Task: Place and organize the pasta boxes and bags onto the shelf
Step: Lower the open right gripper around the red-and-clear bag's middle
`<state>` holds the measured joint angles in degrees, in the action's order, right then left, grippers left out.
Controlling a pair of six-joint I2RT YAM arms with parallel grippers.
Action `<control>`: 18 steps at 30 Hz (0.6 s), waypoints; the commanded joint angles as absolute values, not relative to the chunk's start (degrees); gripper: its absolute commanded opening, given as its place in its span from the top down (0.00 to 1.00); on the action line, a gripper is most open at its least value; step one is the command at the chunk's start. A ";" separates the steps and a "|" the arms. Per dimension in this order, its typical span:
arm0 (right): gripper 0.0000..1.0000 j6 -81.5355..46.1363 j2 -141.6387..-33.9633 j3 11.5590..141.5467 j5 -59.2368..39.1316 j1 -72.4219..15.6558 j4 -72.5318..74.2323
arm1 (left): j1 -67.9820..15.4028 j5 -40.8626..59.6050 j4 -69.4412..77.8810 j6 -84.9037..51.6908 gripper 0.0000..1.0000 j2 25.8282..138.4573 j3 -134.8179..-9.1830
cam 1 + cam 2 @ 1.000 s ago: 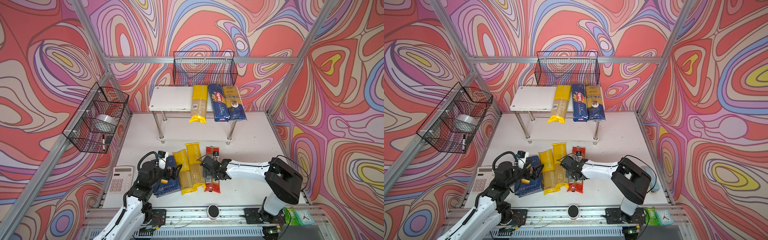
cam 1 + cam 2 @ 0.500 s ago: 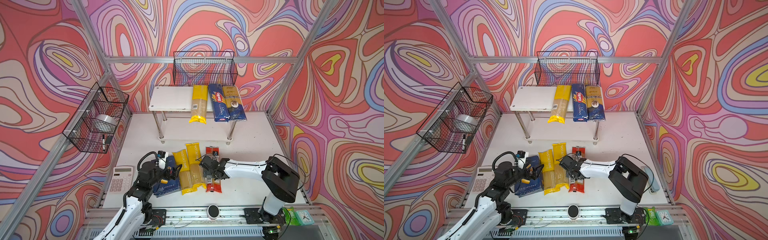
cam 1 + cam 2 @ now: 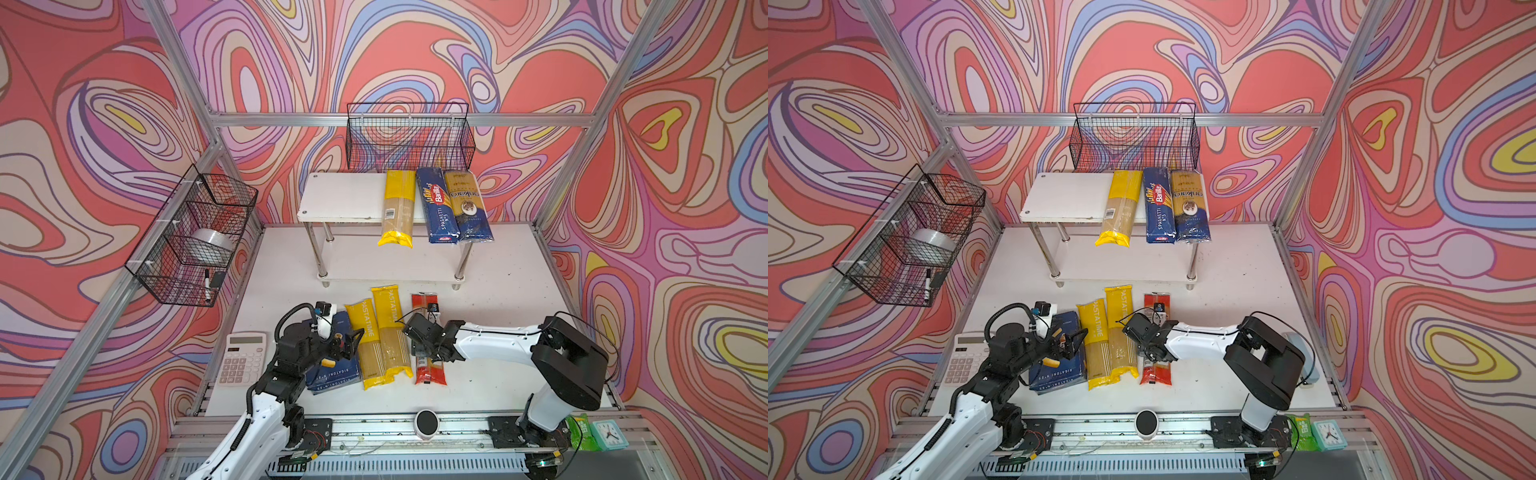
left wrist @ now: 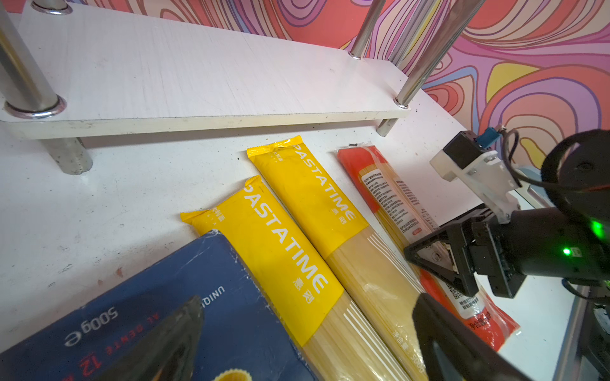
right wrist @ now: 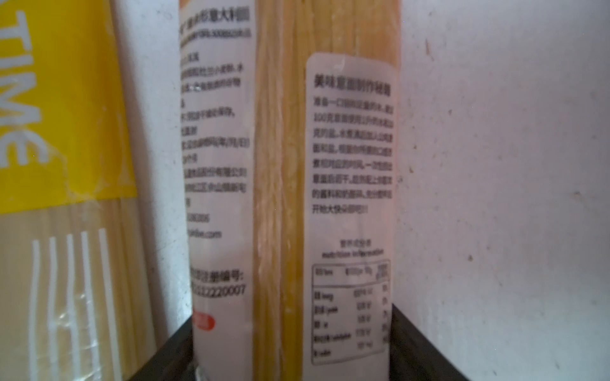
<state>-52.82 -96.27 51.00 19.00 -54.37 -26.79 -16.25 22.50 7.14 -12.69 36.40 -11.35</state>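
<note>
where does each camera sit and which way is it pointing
Both top views: high above the robot's bases, looking down and back over the table to the shelf; the left tool and right tool show.
Left wrist: low over the rigatoni box, facing the shelf's lower board; its own fingers show, plus the right tool.
Right wrist: close above the red bag, looking along it; its fingers flank the bag.
Shared: both wrist views show the red bag and a yellow bag.
</note>
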 commanded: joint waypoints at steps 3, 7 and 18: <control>0.27 -52.01 -97.91 50.97 17.17 -54.06 -27.80 | -16.56 22.74 8.31 -13.10 0.00 36.12 -12.07; 0.32 -51.92 -97.73 50.96 17.34 -54.09 -27.99 | -16.57 22.73 8.36 -13.14 0.00 36.19 -12.13; 0.47 -52.29 -97.13 50.46 17.58 -54.20 -27.51 | -16.58 22.72 8.17 -13.18 0.00 35.95 -12.00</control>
